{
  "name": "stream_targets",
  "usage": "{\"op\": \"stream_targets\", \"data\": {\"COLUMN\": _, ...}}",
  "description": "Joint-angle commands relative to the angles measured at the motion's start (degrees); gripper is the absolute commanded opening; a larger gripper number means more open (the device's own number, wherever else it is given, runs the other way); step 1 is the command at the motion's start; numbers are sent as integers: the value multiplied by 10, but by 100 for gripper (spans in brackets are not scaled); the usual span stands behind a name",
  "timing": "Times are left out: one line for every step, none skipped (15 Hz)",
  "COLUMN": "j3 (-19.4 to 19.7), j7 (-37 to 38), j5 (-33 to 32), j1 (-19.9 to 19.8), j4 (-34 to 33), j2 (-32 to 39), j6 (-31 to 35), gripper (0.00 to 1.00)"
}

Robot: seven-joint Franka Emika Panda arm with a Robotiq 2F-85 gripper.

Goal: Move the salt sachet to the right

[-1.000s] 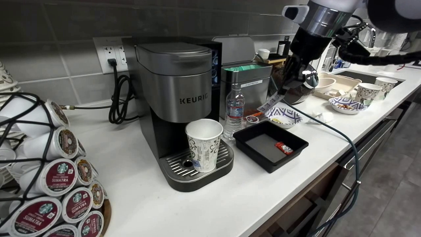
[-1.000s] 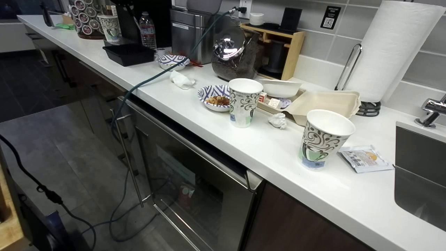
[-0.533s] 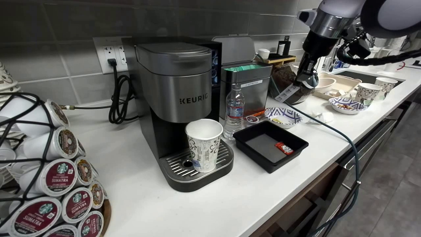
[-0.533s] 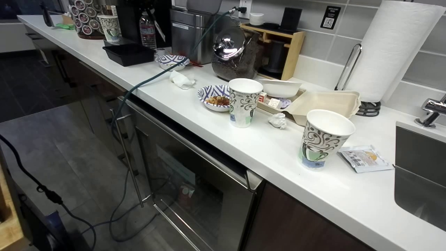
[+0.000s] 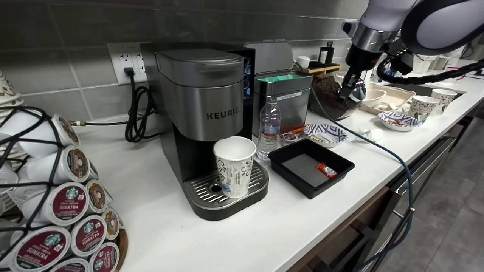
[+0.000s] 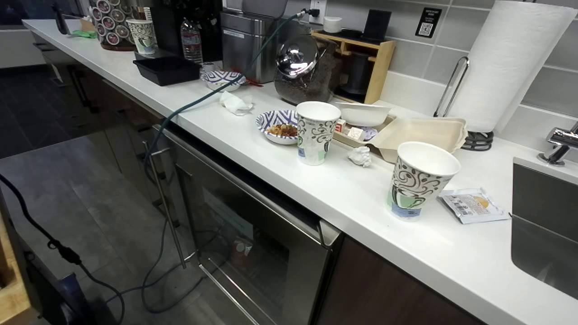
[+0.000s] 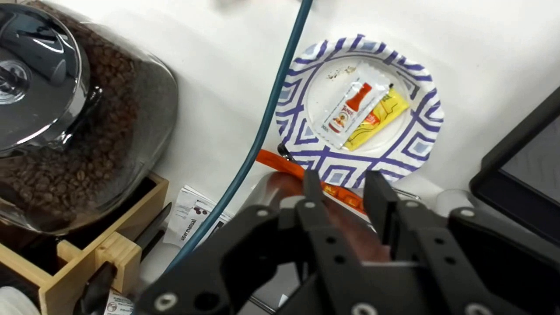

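Note:
A white sachet [image 7: 352, 105] with a red bottle print lies across a yellow sachet [image 7: 385, 113] in a purple-patterned paper bowl [image 7: 422, 146]. The bowl also shows in both exterior views [image 5: 315, 127] [image 6: 212, 76]. No sachet that reads as salt can be made out. A red sachet [image 5: 326, 170] lies in the black tray. My gripper [image 7: 342, 177] is open, its fingers apart with nothing between them. In an exterior view it [image 5: 343, 93] hangs high above the bowl area, in front of the coffee bean jar. In an exterior view it is lost against the dark machine.
The black tray [image 5: 291, 176] stands beside the bowl. A water bottle [image 5: 269, 132] and a coffee machine [image 5: 206, 102] with a paper cup [image 5: 235, 166] are near. A teal cable [image 7: 273, 94] crosses the bowl's edge. The bean jar [image 7: 113, 144] stands close by.
The white strip-like sachet held in the gripper's tips is gone from them; a pale sachet now shows in the bowl. The gripper has opened, after moving right and tilting in an exterior view.

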State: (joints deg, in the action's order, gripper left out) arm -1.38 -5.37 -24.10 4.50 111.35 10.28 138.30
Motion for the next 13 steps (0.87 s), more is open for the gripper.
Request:
{"op": "stream_targets", "data": {"j3": -6, "j7": 5, "j5": 28, "j1": 0, "j4": 2, "j2": -9, "j6": -15, "gripper": 65}}
{"op": "stream_targets", "data": {"j3": -20, "j7": -34, "j5": 92, "j1": -8, "j4": 21, "j2": -30, "j6": -20, "gripper": 71}}
{"op": "stream_targets", "data": {"j3": -32, "j7": -69, "j5": 149, "j1": -15, "j4": 43, "j2": -52, "j6": -12, "gripper": 80}}
{"op": "stream_targets", "data": {"j3": -49, "j7": -101, "j5": 195, "j1": -30, "j4": 67, "j2": -75, "j6": -13, "gripper": 87}}
{"op": "stream_targets", "data": {"j3": -64, "j7": -134, "j5": 243, "j1": -43, "j4": 87, "j2": -96, "j6": -18, "gripper": 95}}
{"op": "stream_targets", "data": {"j3": -82, "j7": -164, "j5": 291, "j1": -60, "j4": 114, "j2": -122, "j6": -25, "gripper": 99}}
{"op": "stream_targets", "data": {"j3": -84, "j7": -173, "j5": 336, "j1": -66, "j4": 138, "j2": -146, "j6": -35, "gripper": 100}}
{"op": "stream_targets", "data": {"j3": -47, "j7": -168, "j5": 380, "j1": -41, "j4": 176, "j2": -182, "j6": -31, "gripper": 100}}
{"op": "stream_targets", "data": {"j3": -39, "j7": -160, "j5": 408, "j1": -39, "j4": 203, "j2": -208, "j6": -29, "gripper": 100}}
{"op": "stream_targets", "data": {"j3": -29, "j7": -142, "j5": 426, "j1": -34, "j4": 235, "j2": -238, "j6": -18, "gripper": 100}}
{"op": "stream_targets", "data": {"j3": -18, "j7": -129, "j5": 441, "j1": -31, "j4": 268, "j2": -269, "j6": -11, "gripper": 100}}
{"op": "stream_targets", "data": {"j3": -8, "j7": -120, "j5": 455, "j1": -28, "j4": 298, "j2": -301, "j6": -2, "gripper": 100}}
{"op": "stream_targets", "data": {"j3": -8, "j7": -135, "j5": 416, "j1": -22, "j4": 215, "j2": -222, "j6": -24, "gripper": 100}}
